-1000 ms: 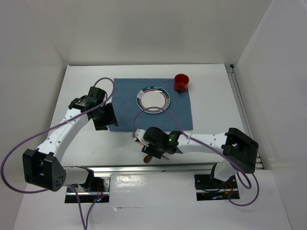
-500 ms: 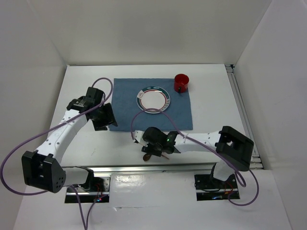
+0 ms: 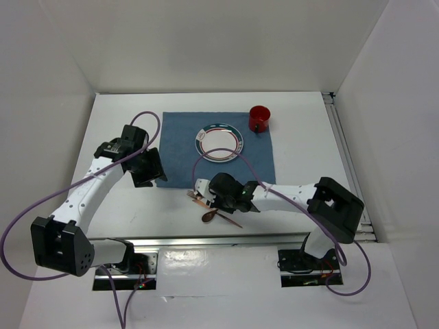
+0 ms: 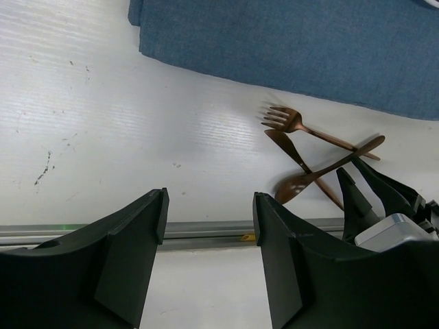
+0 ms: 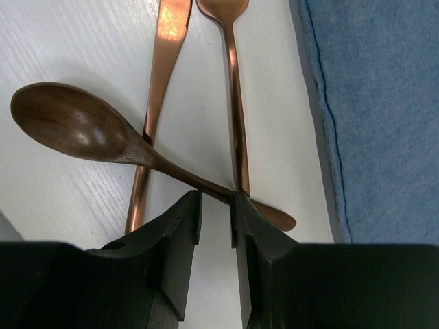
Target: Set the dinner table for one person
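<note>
While our left gripper (image 4: 209, 212) hangs open and empty above the dinner table (image 3: 309, 151), our right gripper (image 5: 216, 205) hovers partly open over the spoon's handle near the table's front edge.

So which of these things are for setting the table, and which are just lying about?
For the job: table, placemat, plate, cup, fork, knife, spoon.
Not part of it: rail, walls. Nothing loose looks spare.

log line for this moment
step: pickup on dinner table | right jaws: narrow gap over spoon / fork handle crossing, grip unclear | left jaws: open, empty
</note>
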Robot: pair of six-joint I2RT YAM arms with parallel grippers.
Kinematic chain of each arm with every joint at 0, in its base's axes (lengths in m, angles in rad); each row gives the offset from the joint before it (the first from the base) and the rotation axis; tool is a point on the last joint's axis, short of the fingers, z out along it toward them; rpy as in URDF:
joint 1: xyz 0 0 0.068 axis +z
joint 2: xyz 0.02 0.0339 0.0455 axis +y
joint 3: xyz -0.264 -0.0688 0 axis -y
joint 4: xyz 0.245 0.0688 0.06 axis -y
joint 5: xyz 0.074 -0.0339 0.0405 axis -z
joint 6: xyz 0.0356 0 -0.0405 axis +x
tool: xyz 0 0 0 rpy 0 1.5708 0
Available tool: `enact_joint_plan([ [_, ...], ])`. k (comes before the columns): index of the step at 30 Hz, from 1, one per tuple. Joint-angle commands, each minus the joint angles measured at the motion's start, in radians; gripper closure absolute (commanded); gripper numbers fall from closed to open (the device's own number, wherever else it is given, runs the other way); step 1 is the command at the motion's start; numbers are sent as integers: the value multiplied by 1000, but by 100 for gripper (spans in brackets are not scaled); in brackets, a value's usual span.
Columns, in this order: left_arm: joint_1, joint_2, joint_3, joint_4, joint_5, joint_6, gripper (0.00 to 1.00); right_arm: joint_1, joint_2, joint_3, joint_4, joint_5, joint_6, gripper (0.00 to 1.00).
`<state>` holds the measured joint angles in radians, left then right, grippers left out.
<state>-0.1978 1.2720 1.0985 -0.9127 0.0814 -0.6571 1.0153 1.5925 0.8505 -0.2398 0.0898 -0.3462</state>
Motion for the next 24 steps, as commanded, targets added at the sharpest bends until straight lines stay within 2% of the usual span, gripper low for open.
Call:
enact_joint_plan([
  [1, 6, -25, -2, 11, 17, 16, 31, -1, 17, 4, 23, -41, -5, 65],
  [5, 6, -25, -2, 11, 17, 25, 31, -1, 40, 13, 23, -16, -5, 63],
  [12, 6, -25, -2, 20, 26, 25, 31, -1, 40, 22, 33, 28, -37, 52],
  [24, 15, -16, -20, 29, 44, 25, 31, 9, 93, 13, 132, 128, -76, 56],
])
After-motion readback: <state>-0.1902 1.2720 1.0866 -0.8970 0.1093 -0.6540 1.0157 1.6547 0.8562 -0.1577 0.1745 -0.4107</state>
